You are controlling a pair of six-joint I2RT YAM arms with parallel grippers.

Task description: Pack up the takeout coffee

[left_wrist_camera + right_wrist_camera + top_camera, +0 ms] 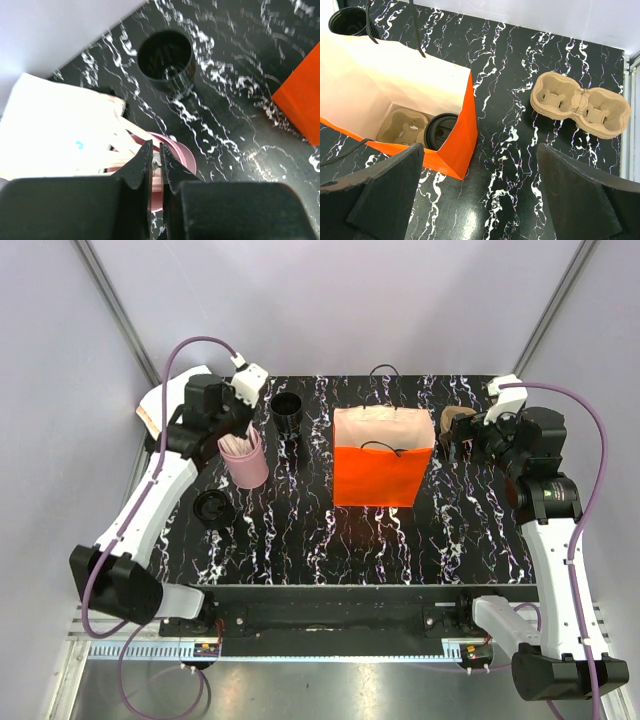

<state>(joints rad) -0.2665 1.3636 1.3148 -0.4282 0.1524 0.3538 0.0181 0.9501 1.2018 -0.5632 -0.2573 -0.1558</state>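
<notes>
Takeout coffee (440,131) bagged; left hand (155,148) is pinching a wooden stick (157,161), it seems — right hand (480,150) gaping empty. Next: lifting it straight.

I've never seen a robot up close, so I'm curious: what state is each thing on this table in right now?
orange bag: upright, open
takeout coffee: lidded, inside the bag
black cup: upright, lidless
pink cup: upright, holding sticks
loose lid: flat on the table
spare carrier: empty, on the table
left claw: shut, above the pink cup
right claw: wide open, empty
</notes>
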